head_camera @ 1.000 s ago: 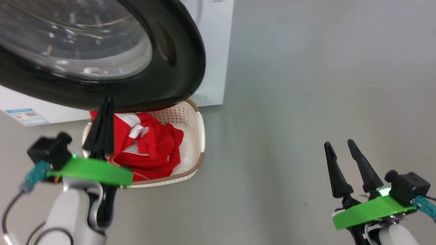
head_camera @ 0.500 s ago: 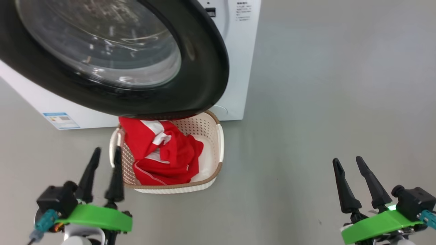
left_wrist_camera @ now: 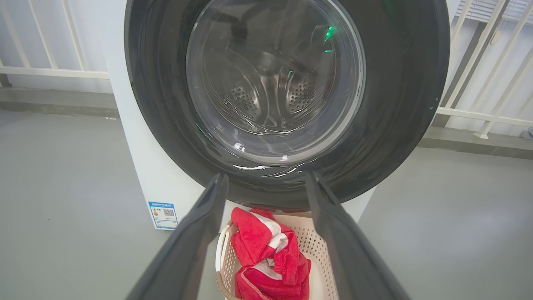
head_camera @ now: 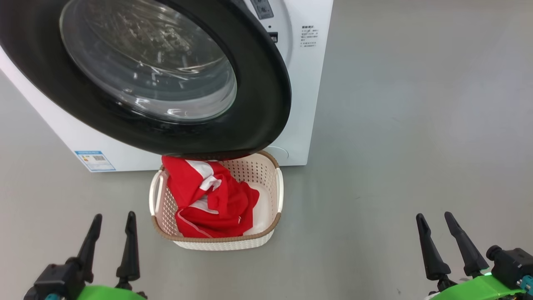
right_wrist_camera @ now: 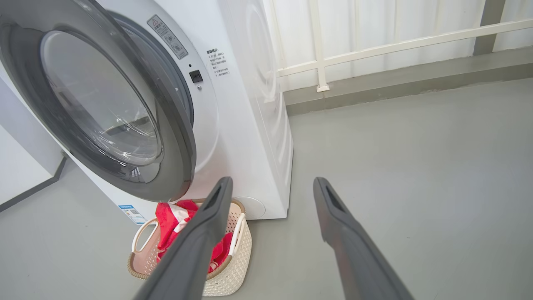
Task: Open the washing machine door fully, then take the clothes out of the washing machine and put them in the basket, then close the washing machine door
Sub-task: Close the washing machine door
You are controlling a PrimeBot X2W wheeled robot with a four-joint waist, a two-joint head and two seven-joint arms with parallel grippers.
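The washing machine door (head_camera: 266, 91) hangs open, its black rim and glass bowl looming over the back of the basket (head_camera: 216, 241). In the basket, on the floor against the white washing machine (head_camera: 310, 83), lie the red and white clothes (head_camera: 212, 200). My left gripper (head_camera: 114, 216) is open at the lower left, short of the basket and holding nothing. The left wrist view looks between its spread fingers (left_wrist_camera: 200, 225) at the door (left_wrist_camera: 399, 104) and the clothes (left_wrist_camera: 270, 258). Far to the right, my right gripper (head_camera: 434, 216) is open and empty; its wrist view shows the basket (right_wrist_camera: 233, 266).
Grey floor (head_camera: 395, 146) stretches to the right of the machine. A blue label (head_camera: 95, 161) sits low on the machine's front. A white railing (right_wrist_camera: 374, 46) and a low ledge run along the wall behind and beside the machine.
The left gripper has gone from shut over the basket to open, drawing back towards the lower left. The clothes stay in the basket. The head camera has shifted, showing more of the machine.
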